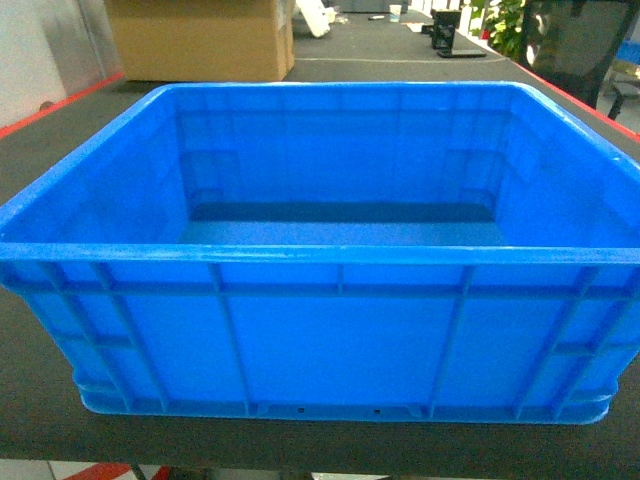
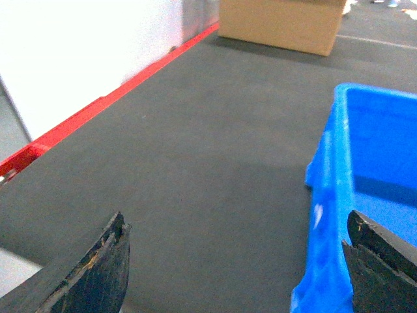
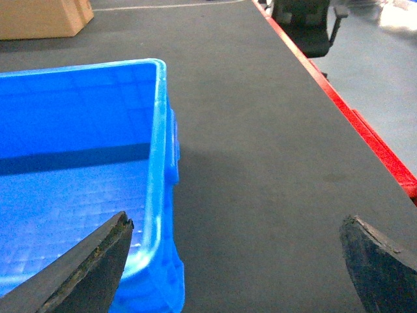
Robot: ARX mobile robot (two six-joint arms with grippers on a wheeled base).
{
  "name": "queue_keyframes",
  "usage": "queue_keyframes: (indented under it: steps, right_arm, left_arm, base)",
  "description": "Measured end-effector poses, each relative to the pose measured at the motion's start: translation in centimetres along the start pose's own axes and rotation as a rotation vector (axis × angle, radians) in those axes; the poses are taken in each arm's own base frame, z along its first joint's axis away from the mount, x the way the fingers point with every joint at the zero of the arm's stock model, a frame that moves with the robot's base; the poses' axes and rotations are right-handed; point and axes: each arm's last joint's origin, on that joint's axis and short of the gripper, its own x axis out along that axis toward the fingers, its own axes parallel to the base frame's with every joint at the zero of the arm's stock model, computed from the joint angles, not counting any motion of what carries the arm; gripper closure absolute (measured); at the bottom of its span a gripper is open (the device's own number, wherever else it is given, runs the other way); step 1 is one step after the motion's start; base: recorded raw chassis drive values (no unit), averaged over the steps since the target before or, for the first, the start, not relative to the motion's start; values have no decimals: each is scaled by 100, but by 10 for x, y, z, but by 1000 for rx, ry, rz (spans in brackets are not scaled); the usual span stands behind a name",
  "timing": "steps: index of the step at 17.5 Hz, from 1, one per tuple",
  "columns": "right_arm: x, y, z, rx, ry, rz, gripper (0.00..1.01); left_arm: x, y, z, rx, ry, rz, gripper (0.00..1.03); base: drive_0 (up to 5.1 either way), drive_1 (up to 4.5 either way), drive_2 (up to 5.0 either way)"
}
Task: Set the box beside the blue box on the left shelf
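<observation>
Grippers first: the left gripper (image 2: 238,261) stands wide open, one finger over the dark tabletop (image 2: 195,150) and the other over the rim of the blue box (image 1: 330,250), so the left wall of the box lies between its jaws. The right gripper (image 3: 238,264) is equally wide and mirrors this, with its left finger over the box floor and its right finger over bare table, the right wall between them. Neither holds anything yet.

The box sits square on the table near its front edge, empty, directly before the robot; a cardboard carton (image 1: 200,38) stands well behind it. No shelf is in view.

The step in hand looks like taking hold for a two-armed lift. To do it well, each gripper should likely come down evenly over the thick rim at matching points on opposite walls, close together, and lift level so the box does not twist.
</observation>
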Motion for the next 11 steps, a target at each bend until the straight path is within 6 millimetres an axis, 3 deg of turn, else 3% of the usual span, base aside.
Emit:
queue_keyframes:
  steps: [1, 2, 4, 6, 9, 11]
  right_arm:
    - [21, 6, 22, -5, 24, 30, 3]
    - [44, 12, 33, -14, 92, 57, 3]
    - [97, 26, 31, -37, 261, 89, 3]
    - [132, 36, 22, -59, 353, 87, 3]
    - [159, 46, 5, -97, 425, 82, 3]
    - [165, 50, -2, -123, 447, 71, 3]
  left_arm:
    - [20, -12, 16, 1, 7, -61, 5]
    - [48, -26, 28, 16, 52, -110, 5]
    - [100, -48, 21, 79, 235, -141, 5]
    - [134, -67, 13, 111, 368, -161, 5]
    - [160, -82, 7, 167, 443, -156, 5]
    - [166, -86, -6, 217, 513, -151, 5]
  base:
    - [0, 0, 0]
    - [0, 0, 0]
    - [0, 0, 0]
    - [0, 0, 0]
    - [0, 0, 0]
    - [0, 0, 0]
